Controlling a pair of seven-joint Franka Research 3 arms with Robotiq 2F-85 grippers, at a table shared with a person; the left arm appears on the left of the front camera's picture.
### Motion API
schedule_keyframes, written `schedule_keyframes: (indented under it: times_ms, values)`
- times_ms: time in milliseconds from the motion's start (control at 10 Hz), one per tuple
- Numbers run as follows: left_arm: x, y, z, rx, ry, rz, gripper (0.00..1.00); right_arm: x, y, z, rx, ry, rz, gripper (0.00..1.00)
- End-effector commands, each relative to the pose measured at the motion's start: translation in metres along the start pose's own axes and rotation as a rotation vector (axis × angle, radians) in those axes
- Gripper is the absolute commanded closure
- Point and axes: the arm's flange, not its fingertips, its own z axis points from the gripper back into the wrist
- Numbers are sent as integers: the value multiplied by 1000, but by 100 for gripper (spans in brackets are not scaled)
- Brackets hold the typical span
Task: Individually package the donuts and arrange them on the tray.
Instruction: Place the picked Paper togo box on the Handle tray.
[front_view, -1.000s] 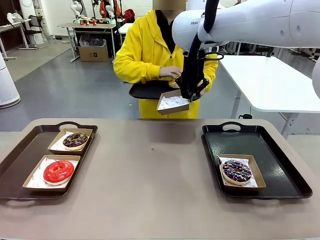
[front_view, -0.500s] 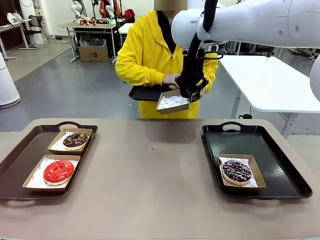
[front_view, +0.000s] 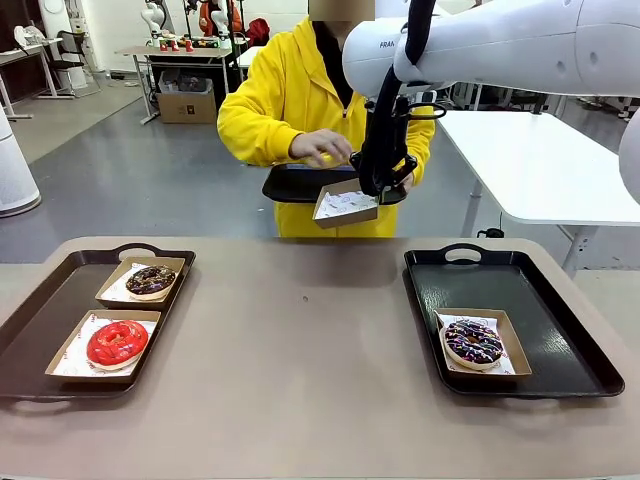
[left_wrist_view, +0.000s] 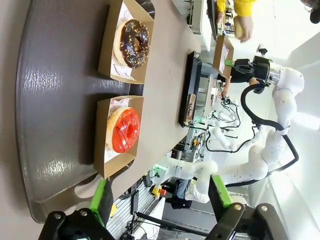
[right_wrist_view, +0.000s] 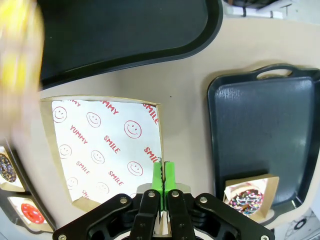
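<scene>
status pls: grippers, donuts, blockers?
Right gripper shut on empty box, held aloft. Left gripper open above left tray. Person's hand brings yellow donut.

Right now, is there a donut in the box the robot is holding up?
No, the box pinched by the right gripper holds just printed paper lining.

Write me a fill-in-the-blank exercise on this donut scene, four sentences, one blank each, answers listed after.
1. The right gripper holds a paper-lined box that is ___ of donuts.
2. The tray on the robot's left carries ___ boxed donuts.
3. The sprinkled donut sits on the tray on the robot's ___ side.
4. The person's hand brings a donut coloured ___.

Missing words: empty; two; right; yellow
</scene>
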Motion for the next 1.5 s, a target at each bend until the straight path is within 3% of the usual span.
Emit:
schedule_keyframes:
  times_ms: [0, 1400]
  values:
    - [-1, 0, 1, -6, 2, -8, 0, 0, -1, -1, 2, -4, -2, 100]
    - [-1, 0, 1, -6, 2, -8, 0, 0, -1, -1, 2, -4, -2, 100]
